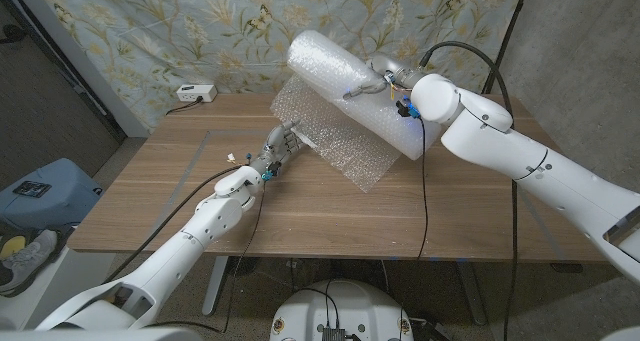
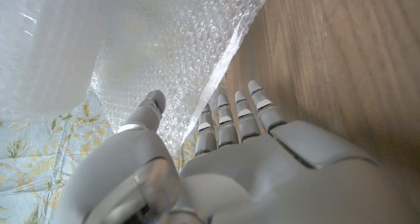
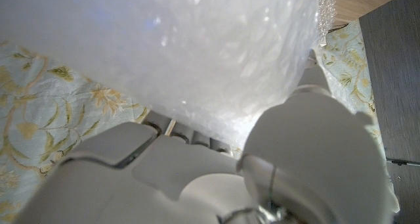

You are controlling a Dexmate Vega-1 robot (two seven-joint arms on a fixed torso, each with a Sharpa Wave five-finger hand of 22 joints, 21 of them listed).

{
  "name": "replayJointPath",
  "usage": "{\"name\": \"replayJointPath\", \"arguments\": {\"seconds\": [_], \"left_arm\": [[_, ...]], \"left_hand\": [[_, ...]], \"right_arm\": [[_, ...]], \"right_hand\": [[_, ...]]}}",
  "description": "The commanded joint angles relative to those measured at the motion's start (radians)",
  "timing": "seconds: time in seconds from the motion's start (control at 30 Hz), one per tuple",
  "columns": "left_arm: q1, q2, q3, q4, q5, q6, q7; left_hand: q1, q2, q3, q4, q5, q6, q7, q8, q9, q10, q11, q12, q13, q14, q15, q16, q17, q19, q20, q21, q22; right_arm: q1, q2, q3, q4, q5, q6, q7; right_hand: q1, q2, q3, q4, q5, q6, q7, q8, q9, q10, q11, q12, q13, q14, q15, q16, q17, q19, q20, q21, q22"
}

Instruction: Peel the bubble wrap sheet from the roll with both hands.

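The bubble wrap roll (image 1: 330, 66) is lifted off the wooden table (image 1: 180, 191) and tilted, with my right hand (image 1: 378, 79) gripping it from its right side. In the right wrist view the roll (image 3: 197, 46) fills the space against my right hand (image 3: 197, 171). A loose sheet (image 1: 335, 141) hangs from the roll down onto the table. My left hand (image 1: 275, 153) reaches up to the sheet's left edge. In the left wrist view the sheet (image 2: 177, 46) has its edge running between the thumb and the fingers (image 2: 236, 115) of my left hand (image 2: 230, 165), which are apart.
A white power strip (image 1: 195, 93) lies at the table's back left. A floral curtain (image 1: 200, 31) hangs behind the table. A blue bag (image 1: 40, 191) sits on the floor at the left. Bare wood (image 2: 341, 66) lies beside my left hand.
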Motion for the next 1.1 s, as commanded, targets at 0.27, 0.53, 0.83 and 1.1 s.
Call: {"name": "replayJointPath", "arguments": {"seconds": [0.27, 0.53, 0.83, 1.1], "left_arm": [[-0.045, -0.091, 0.018, 0.117, -0.027, -0.007, -0.03], [-0.061, -0.107, 0.027, 0.136, -0.023, -0.002, -0.047], [-0.053, -0.078, 0.037, 0.058, -0.027, 0.056, -0.045], [-0.034, -0.059, 0.036, -0.009, -0.046, 0.111, -0.009]], "left_hand": [[0.117, -0.037, -0.019, -0.003, 0.006, 0.096, -0.005, 0.013, 0.007, 0.101, -0.036, 0.023, 0.006, 0.108, -0.032, 0.019, 0.008, 0.082, -0.014, 0.025, 0.01], [0.134, -0.048, -0.027, -0.001, 0.005, 0.111, -0.003, 0.014, 0.008, 0.117, -0.043, 0.027, 0.009, 0.126, -0.038, 0.021, 0.009, 0.093, -0.016, 0.027, 0.011], [0.166, -0.052, -0.041, 0.005, 0.004, 0.139, 0.005, 0.014, 0.009, 0.158, -0.063, 0.039, 0.019, 0.169, -0.051, 0.03, 0.012, 0.121, -0.02, 0.036, 0.013], [0.223, -0.04, -0.053, 0.005, 0.006, 0.184, 0.024, 0.019, 0.011, 0.209, -0.079, 0.055, 0.033, 0.243, -0.066, 0.053, 0.018, 0.169, -0.016, 0.056, 0.016]], "right_arm": [[-0.011, -0.006, 0.023, -0.036, 0.062, -0.001, -0.054], [0.001, -0.005, 0.007, -0.046, 0.075, -0.01, -0.053], [0.023, 0.003, -0.02, -0.041, 0.074, -0.008, -0.052], [0.032, 0.008, -0.034, -0.041, 0.072, -0.01, -0.051]], "right_hand": [[0.081, 0.083, 0.002, 0.0, -0.01, 0.012, 0.001, 0.002, 0.004, 0.014, 0.003, 0.01, 0.137, 0.02, -0.05, 0.005, 0.01, 0.014, -0.002, 0.002, 0.002], [0.084, 0.084, 0.003, -0.001, -0.013, 0.014, 0.003, 0.001, 0.006, 0.015, 0.005, 0.01, 0.137, 0.022, -0.049, 0.006, 0.013, 0.016, -0.002, 0.002, 0.002], [0.084, 0.086, 0.002, 0.001, -0.018, 0.017, 0.003, 0.001, 0.008, 0.019, 0.006, 0.012, 0.138, 0.027, -0.048, 0.006, 0.015, 0.017, -0.001, 0.002, 0.002], [0.086, 0.087, 0.002, 0.001, -0.022, 0.021, 0.003, 0.0, 0.01, 0.02, 0.004, 0.012, 0.137, 0.029, -0.046, 0.005, 0.019, 0.018, -0.001, 0.001, 0.002]]}}
